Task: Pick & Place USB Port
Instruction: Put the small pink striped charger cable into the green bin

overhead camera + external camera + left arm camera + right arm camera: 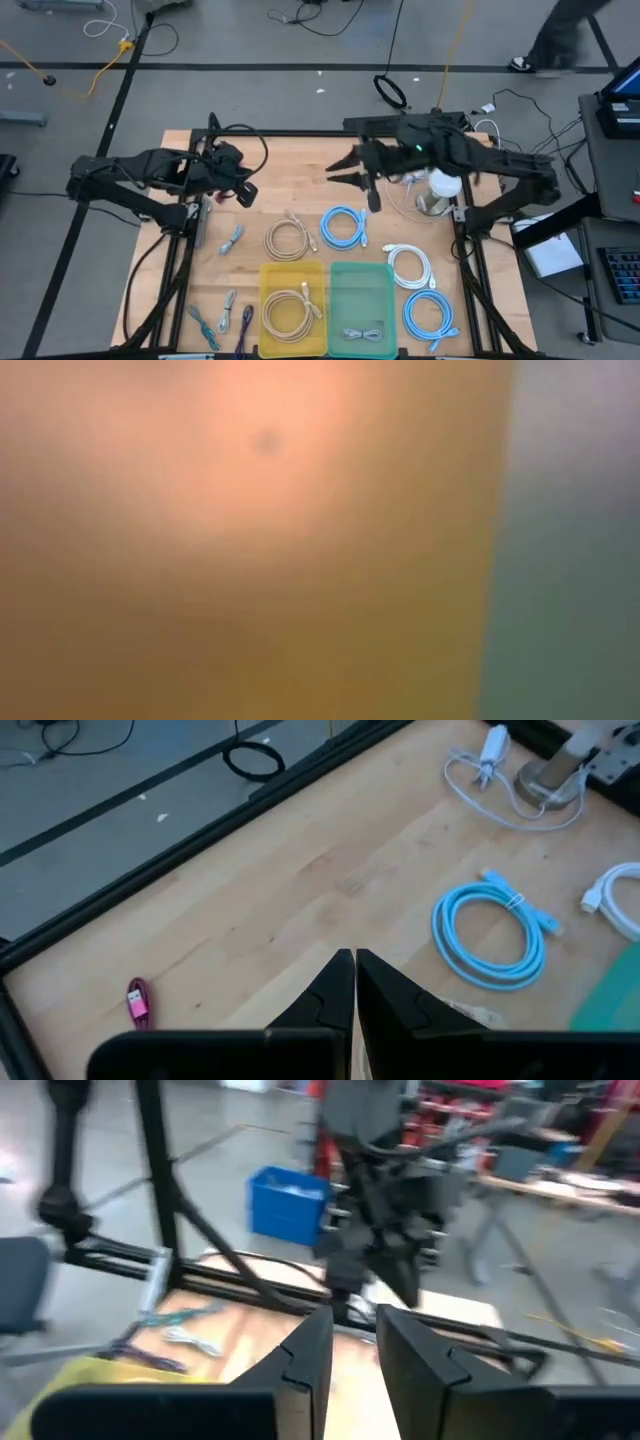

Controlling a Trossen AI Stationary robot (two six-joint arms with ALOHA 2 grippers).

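My left gripper (245,193) (353,963) hovers shut and empty over the table's left half. A small pink USB cable (137,1002) lies flat on the wood close by. My right gripper (345,171) (355,1323) is raised over the far middle of the table, open and empty, pointing level toward the left arm (385,1200). Below and near it lie a coiled beige cable (288,238) and a coiled blue cable (345,227) (490,935). The yellow bin (268,330) holds a beige coil and the green bin (385,290) a grey cable.
A white coil (410,265) and a second blue coil (430,315) lie right of the bins. Short loose cables (232,238) (205,325) lie on the left. A white cable and a metal cup (435,195) sit far right. The bins' walls (300,560) fill the low view.
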